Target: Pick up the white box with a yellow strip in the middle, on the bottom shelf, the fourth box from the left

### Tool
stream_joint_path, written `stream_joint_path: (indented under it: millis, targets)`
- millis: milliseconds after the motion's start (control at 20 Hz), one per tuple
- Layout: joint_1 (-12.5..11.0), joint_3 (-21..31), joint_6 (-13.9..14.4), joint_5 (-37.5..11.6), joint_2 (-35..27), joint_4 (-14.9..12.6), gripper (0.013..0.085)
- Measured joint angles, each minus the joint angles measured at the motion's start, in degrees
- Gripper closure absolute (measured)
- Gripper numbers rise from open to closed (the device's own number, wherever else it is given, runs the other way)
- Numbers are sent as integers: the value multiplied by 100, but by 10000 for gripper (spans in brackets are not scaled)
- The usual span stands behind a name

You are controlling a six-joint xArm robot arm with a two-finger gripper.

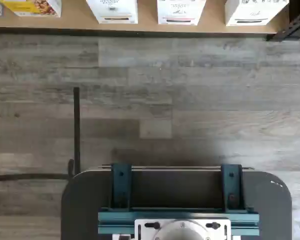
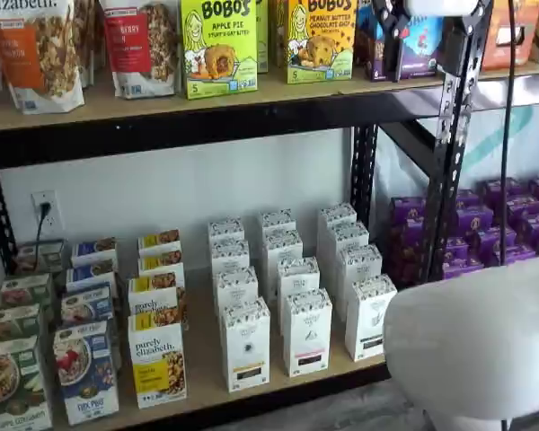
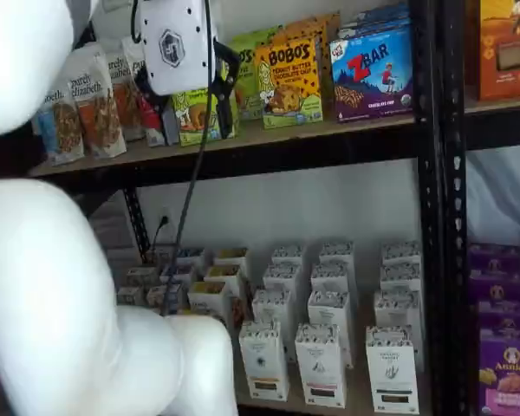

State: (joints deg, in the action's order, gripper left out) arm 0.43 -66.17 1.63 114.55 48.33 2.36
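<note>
Hanging high at about eleven o'clock in a shelf view, the gripper seems spread and empty, presumably parked clear before reaching, while the white box stands upright near six o'clock, front-row on the bottom shelf.
</note>
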Motion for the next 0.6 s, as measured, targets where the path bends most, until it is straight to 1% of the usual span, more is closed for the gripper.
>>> stream_joint_path:
  millis: [50,100,150,350,600]
  targets:
    - [-91,53,-54,-89,56,98,130]
    - [-269,143,-149,-240,153,284,130]
    - [-328,166,-187,-285,178,358,130]
    - [-415,199,-249,-320,178,461,130]
    - [-386,340,-219,-444,173,509,130]
